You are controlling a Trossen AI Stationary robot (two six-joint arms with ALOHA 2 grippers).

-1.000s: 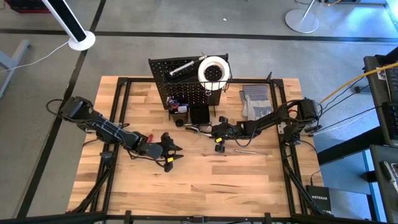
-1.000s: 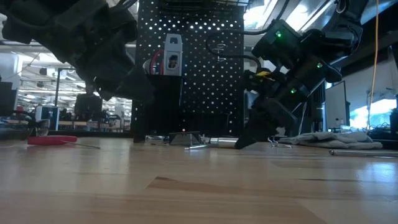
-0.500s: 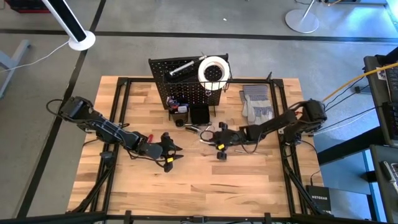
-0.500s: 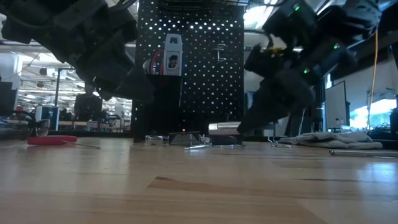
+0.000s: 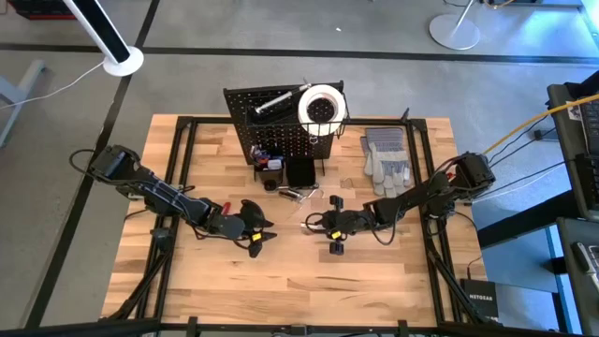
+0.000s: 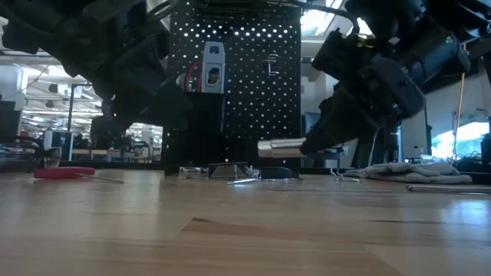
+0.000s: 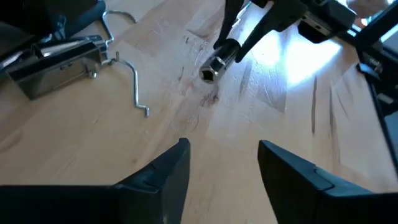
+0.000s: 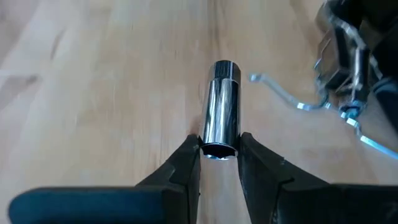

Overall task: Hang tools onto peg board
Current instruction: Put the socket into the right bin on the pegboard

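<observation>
High view: a wooden table (image 5: 281, 271) carries the peg board (image 5: 281, 131), an upright black perforated panel at the far middle edge, with a white tape roll (image 5: 321, 105) and a dark-handled tool (image 5: 273, 103) at its top and two small black bins (image 5: 299, 171) at its foot. Grey work gloves (image 5: 387, 154) lie on the table just right of the board. The right gripper (image 5: 323, 223) reaches in from the right side to the table's middle, in front of the bins; its fingers (image 8: 186, 163) are closed narrowly on one end of a silver metal tool (image 8: 222, 109), a polished socket-like cylinder that projects straight out beyond the fingertips. In the low view that cylinder (image 6: 278, 148) sits roughly level and clear above the tabletop. The left gripper (image 5: 255, 229) rests over the table left of centre, well apart from the right one, its fingers (image 7: 163, 177) spread apart with bare wood between them and nothing held. A red-handled tool (image 6: 63, 172) lies flat on the wood at the left, beside the left arm. A bent wire hook (image 7: 134, 84) and a silver metal clamp-like piece (image 7: 56, 56) lie on the table near the bins, between the board and the two grippers.
</observation>
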